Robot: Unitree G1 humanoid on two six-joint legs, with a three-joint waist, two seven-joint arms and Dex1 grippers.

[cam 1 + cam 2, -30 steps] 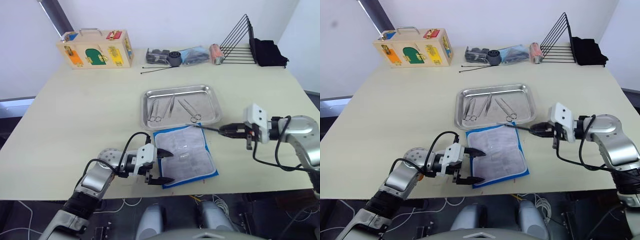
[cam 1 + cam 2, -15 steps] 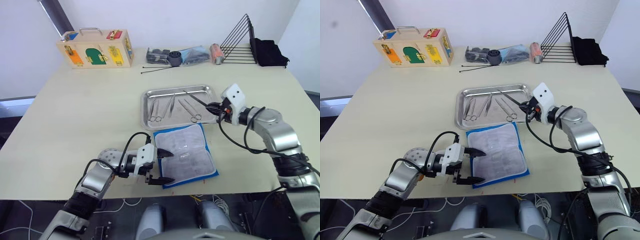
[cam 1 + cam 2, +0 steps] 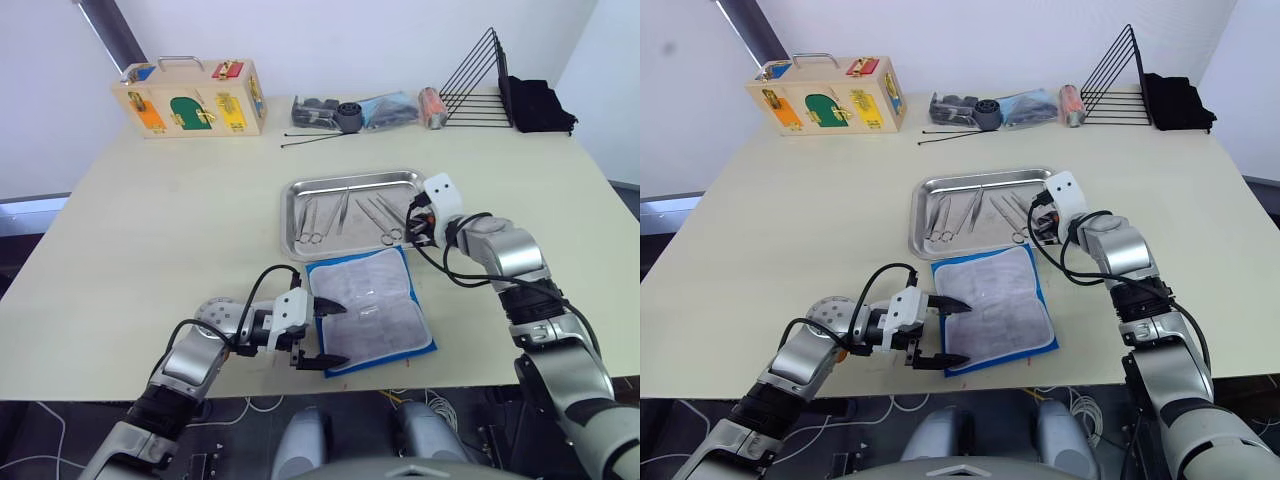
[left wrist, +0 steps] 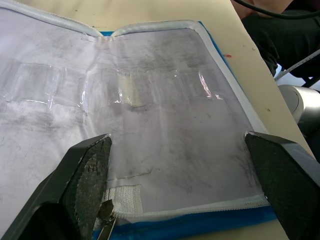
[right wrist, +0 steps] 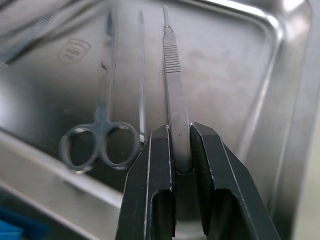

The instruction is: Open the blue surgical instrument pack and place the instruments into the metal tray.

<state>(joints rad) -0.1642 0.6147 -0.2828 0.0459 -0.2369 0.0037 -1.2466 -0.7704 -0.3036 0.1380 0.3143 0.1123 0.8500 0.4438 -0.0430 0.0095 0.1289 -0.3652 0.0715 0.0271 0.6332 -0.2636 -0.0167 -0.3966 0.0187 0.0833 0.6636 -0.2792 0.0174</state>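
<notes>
The blue surgical instrument pack (image 3: 370, 309) lies opened flat near the front edge of the tabletop (image 3: 150, 230), pale lining up, just in front of the metal tray (image 3: 361, 184), which sits toward the middle of the tabletop. From the head views the right gripper (image 3: 418, 222) reaches over the tray's right end, but its fingers are too small there to read; the right wrist view settles it, showing the two black fingers closed on the flat handle (image 5: 176, 90) of a slim instrument that lies along the tray floor beside a pair of scissors (image 5: 102, 127). More instruments (image 3: 318, 218) rest in the tray's left half. The left gripper (image 3: 322, 335) sits at the pack's left edge, and its wrist view shows the fingers (image 4: 82, 172) spread wide over the clear pocket strips (image 4: 120, 90).
</notes>
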